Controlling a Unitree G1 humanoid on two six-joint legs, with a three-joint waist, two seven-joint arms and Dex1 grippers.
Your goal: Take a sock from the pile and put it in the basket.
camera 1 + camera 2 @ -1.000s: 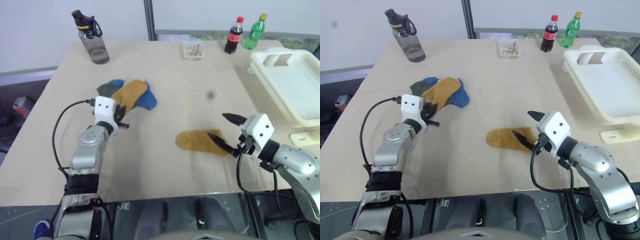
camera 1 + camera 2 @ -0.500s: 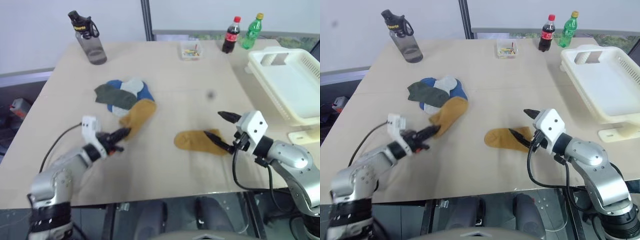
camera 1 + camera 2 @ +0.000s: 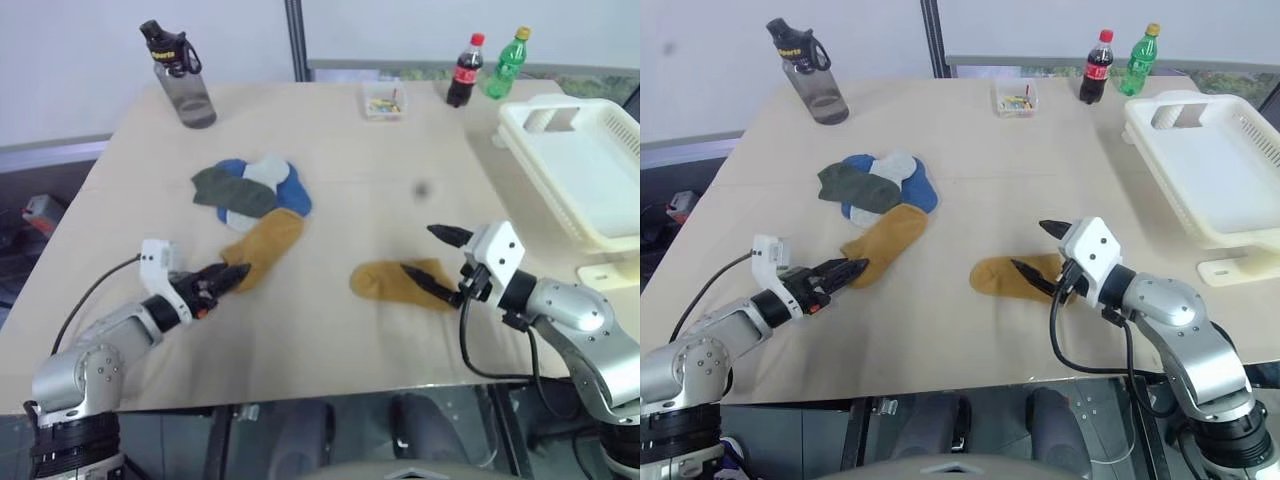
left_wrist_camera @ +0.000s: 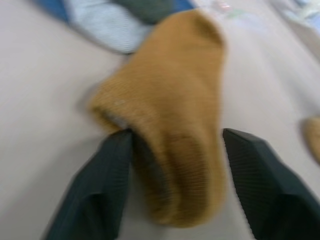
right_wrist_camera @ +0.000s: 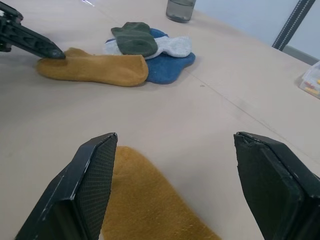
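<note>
Lying just ahead of the left tool [image 3: 232, 275], now released, a mustard sock [image 3: 262, 243] has been dragged from the pile [image 3: 247, 190]; the basket [image 3: 588, 175] is not reached.

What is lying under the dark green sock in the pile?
The dark green sock lies on a pale grey sock and a blue sock. Whatever else lies beneath it is covered and cannot be seen.
</note>
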